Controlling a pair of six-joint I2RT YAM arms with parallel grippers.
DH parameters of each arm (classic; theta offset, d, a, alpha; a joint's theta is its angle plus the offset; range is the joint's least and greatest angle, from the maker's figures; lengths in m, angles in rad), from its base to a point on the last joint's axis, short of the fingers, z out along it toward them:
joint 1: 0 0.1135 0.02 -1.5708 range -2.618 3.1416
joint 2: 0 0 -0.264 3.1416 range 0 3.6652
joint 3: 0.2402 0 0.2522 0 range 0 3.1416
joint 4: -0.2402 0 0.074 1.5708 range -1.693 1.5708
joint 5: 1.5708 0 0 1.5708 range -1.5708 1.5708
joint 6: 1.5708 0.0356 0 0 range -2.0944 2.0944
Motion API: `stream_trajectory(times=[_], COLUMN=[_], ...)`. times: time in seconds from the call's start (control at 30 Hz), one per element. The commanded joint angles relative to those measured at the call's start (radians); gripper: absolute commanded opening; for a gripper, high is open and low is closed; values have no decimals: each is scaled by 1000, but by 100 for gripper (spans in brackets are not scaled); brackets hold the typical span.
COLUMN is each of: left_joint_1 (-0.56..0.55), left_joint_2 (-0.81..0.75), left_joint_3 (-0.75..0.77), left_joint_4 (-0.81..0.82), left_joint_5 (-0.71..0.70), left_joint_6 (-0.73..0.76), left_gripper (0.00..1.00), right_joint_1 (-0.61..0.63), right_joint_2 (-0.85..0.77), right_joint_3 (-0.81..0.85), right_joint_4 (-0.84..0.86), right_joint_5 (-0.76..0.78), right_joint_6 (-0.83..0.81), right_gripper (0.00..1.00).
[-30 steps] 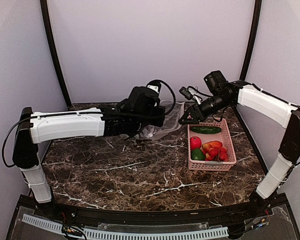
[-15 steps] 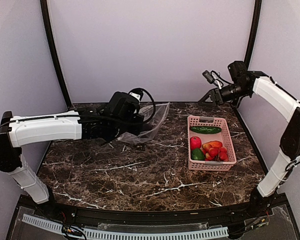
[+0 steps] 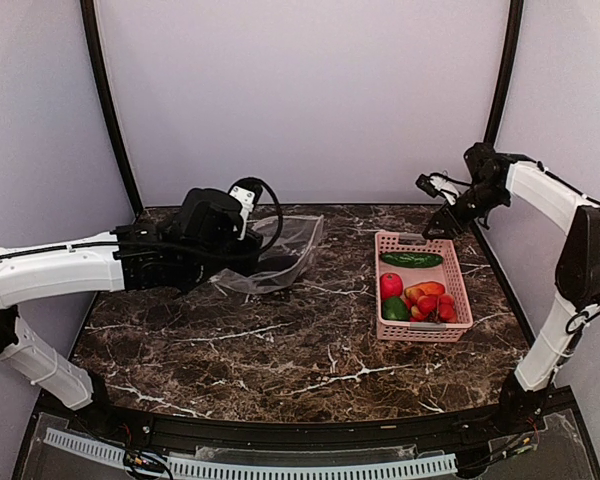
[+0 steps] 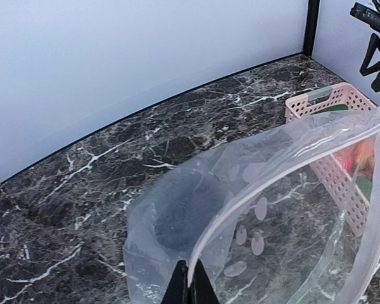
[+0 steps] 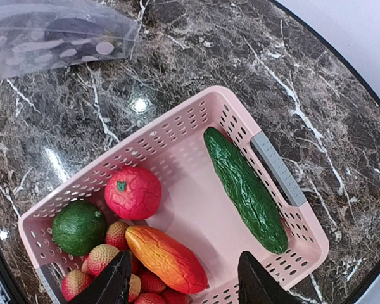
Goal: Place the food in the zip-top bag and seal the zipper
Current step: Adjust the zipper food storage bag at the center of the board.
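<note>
Two claws, one bag, one basket. My left claw (image 4: 190, 286) is pinched shut on the rim of the single zip-top bag (image 4: 253, 209), right at its zipper (image 4: 339, 132), and holds that edge up off the marble surface (image 4: 82, 183). The whitish strip arcs from my fingertips up and across toward the pink basket (image 4: 307, 104), so the mouth stands open. One dark purple eggplant (image 4: 187, 212) lies inside, blurred behind the plastic.

From above, the bag sits left of centre toward the far side of the surface. As far as the crumpled plastic lets me tell, its long axis slants from near-left to far-right. It is apart from the basket.

My right claw (image 5: 183, 285) hangs in the air by the basket's far end, fingers spread wide, holding nothing. The basket stands on the right half of the surface with its long axis running near to far.

It holds:
- one green cucumber (image 5: 247, 190), lying along the far short wall, crosswise to the basket
- one round red fruit (image 5: 133, 192) with a green cap
- one round green fruit (image 5: 79, 227)
- one orange piece (image 5: 166, 258), lying slantwise
- a cluster of small red fruits (image 5: 102, 256) at the end opposite the cucumber, partly hidden by my finger and too bunched to count
</note>
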Motion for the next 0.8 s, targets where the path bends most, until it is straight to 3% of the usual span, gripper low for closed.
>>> stream_trajectory(times=[0.0, 0.13, 0.2, 0.23, 0.4, 0.47, 0.77], left_joint_1=[47, 176, 195, 196, 196, 196, 196], left_joint_2=[-100, -128, -151, -182, -243, -236, -161], left_joint_3=[46, 151, 214, 215, 72, 1, -53], left_joint_4=[-154, -334, -472, -477, -314, -244, -153], left_joint_5=[-115, -255, -369, -362, 94, 176, 253], left_joint_6=[111, 116, 53, 36, -57, -80, -139], left_gripper=[1, 1, 1, 1, 1, 1, 1], right_joint_1=[2, -2, -14, -18, -20, -19, -22], right_joint_2=[41, 88, 112, 118, 113, 118, 135], right_joint_3=[19, 55, 92, 103, 75, 69, 91], right_joint_4=[-27, -14, -34, -52, -53, -43, -59], right_joint_5=[33, 45, 9, -21, -50, -34, -43], right_joint_6=[-56, -48, -29, -28, -50, -59, -119], right_gripper=[55, 54, 54, 54, 55, 55, 59])
